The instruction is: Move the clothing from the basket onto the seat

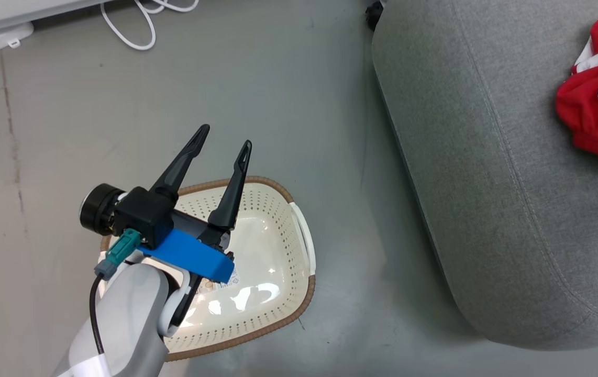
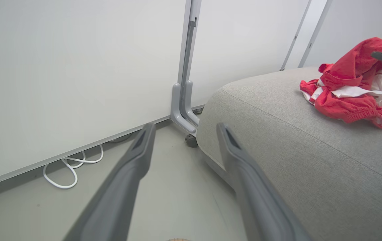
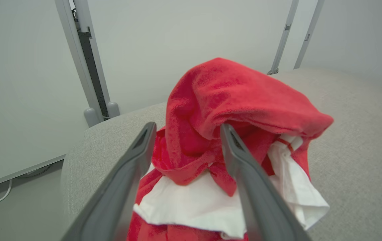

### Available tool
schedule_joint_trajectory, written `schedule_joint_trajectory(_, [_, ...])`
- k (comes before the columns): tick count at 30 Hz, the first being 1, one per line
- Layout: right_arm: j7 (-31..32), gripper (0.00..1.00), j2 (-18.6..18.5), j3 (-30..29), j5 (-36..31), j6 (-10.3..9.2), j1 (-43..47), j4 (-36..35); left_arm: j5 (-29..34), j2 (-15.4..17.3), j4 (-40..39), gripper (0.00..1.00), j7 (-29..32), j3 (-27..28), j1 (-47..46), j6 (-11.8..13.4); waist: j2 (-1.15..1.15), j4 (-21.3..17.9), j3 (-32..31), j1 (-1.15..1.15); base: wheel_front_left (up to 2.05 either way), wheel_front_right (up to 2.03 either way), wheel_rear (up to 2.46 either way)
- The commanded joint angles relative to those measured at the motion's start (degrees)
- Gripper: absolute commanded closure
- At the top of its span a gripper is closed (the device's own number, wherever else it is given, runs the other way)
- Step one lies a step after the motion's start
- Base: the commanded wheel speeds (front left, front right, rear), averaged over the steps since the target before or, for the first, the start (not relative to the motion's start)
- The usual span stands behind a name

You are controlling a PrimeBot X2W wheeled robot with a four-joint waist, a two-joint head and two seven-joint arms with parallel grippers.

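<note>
Watching from beside the sofa, I see the clothing [image 3: 231,93] heaped on the seat [image 1: 487,183], a red and white bundle at the far upper right of the head view. The right gripper [image 3: 187,126] has its fingers spread wide around the heap. A red fold rises behind the bare fingertips, with white lining spilling out below.

I'd say the drop is as good as made, and the care now goes into the exit. The fingers should draw back along their own line and lift a little, so the fold stays put instead of trailing towards the cushion's rounded edge. A sideways sweep would likely drag the bundle along.

The left gripper [image 1: 225,135] hangs with its fingers apart over the basket [image 1: 278,188] at lower centre, gripping nothing. Where the arm does not cover it, the basket's glossy base shows no garment, so the job looks close to finished.

The grey fabric seat looks grippy enough to hold the cloth in place. Beyond it lies a smooth grey floor [image 1: 252,78], with a white cable [image 1: 131,31] looped at the upper left under a pale wheeled partition [image 2: 77,67].
</note>
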Motion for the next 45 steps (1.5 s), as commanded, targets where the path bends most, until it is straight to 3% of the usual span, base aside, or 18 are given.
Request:
schedule_joint_trajectory(1, [-0.23,0.00,0.02,0.69,0.29,0.01,2.13,-0.78,-0.10,-0.32,0.16,0.00,-0.16,0.40,0.77,-0.08,0.00,0.79,-2.09,0.00,0.00,0.00,0.00])
schedule_joint_trajectory(14, [2.10,0.00,1.81,9.80,0.36,0.01,18.15,-12.45,-1.00,-4.20,2.30,0.00,-0.15,5.19,8.94,-0.08,0.00,5.17,-14.64,0.00,0.00,0.00,0.00])
schedule_joint_trajectory(23, [6.28,0.00,6.77,12.12,0.47,0.01,31.48,-24.79,-0.16,-4.97,4.34,0.00,-0.15,8.97,15.22,-0.08,0.00,9.64,-21.87,0.00,0.00,0.00,0.00])
schedule_joint_trajectory(34, [8.49,0.00,11.49,14.56,0.41,0.02,42.16,-33.82,1.08,-6.97,6.04,0.00,-0.15,15.35,19.93,-0.08,0.00,13.43,-26.04,0.00,0.00,0.00,0.00])
schedule_joint_trajectory(45, [9.00,0.00,12.34,17.92,0.68,0.01,46.56,-36.36,0.99,-7.15,7.29,0.00,-0.15,17.17,20.81,-0.08,0.00,16.24,-26.58,0.00,0.00,0.00,0.00])
